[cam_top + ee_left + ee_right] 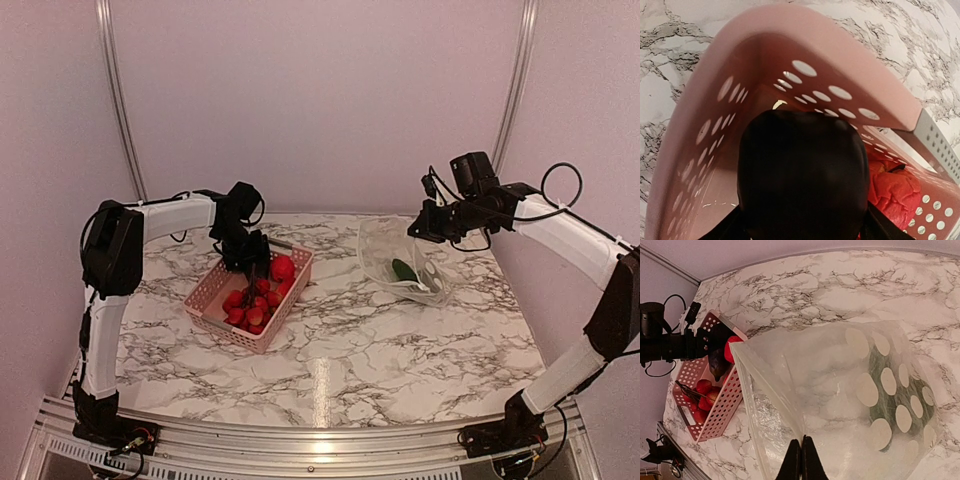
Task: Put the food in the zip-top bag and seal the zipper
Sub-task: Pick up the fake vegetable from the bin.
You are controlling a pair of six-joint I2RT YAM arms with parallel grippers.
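Food is mostly unbagged: one green piece [404,269] lies inside the zip-top bag [378,240] at far right, and red pieces [250,305] sit in the pink basket [213,292] at left. The left gripper [247,260] clamps the eggplant [800,175] there. The right gripper [801,460], fingers together, pinches the bag's edge. The mouth is not yet sealed.
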